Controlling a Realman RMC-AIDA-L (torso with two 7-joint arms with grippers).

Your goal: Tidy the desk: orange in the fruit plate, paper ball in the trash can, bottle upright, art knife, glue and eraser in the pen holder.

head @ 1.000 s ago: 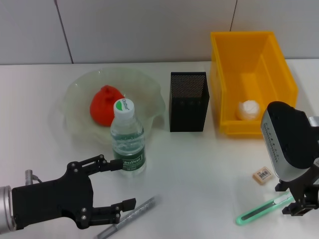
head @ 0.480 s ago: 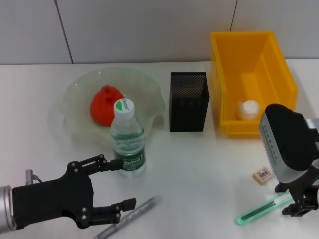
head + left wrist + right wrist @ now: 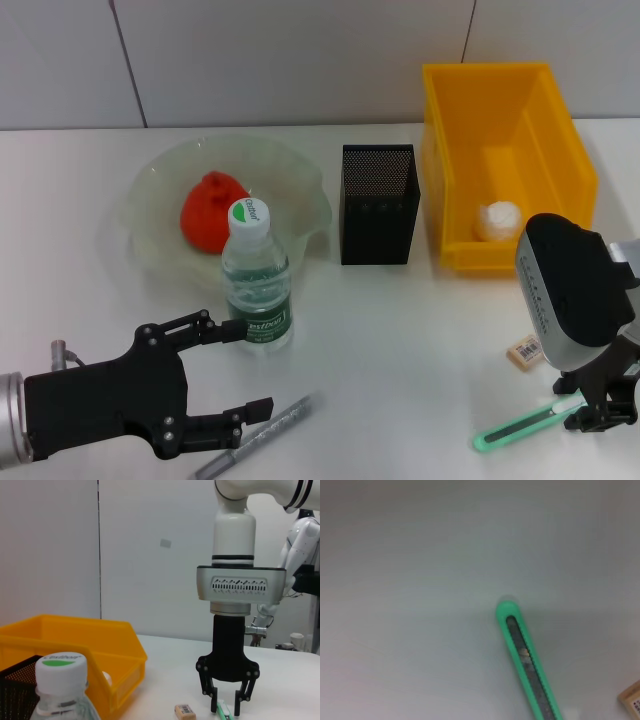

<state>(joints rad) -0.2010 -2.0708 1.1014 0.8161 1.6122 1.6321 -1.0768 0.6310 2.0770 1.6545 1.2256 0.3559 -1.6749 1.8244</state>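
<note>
The green art knife (image 3: pixel 525 425) lies flat at the table's front right. My right gripper (image 3: pixel 596 408) stands over its right end, open, with one finger on each side of the knife (image 3: pixel 223 711). The small tan eraser (image 3: pixel 527 351) lies just behind the knife. A grey glue stick (image 3: pixel 255 437) lies at the front, beside my open, idle left gripper (image 3: pixel 250 370). The bottle (image 3: pixel 257 275) stands upright, and the orange (image 3: pixel 212 210) is in the clear fruit plate (image 3: pixel 150 190). The paper ball (image 3: pixel 498 220) lies inside the yellow trash can (image 3: pixel 520 100). The black mesh pen holder (image 3: pixel 378 203) stands between plate and bin.
The right wrist view shows the knife (image 3: pixel 527 662) on bare white table, with the eraser (image 3: pixel 632 702) at one corner. The bottle stands close to my left gripper's upper finger. Bare table lies between the pen holder and the knife.
My right arm has shifted slightly left and lower over the knife's end. The left arm and all objects have stayed put.
</note>
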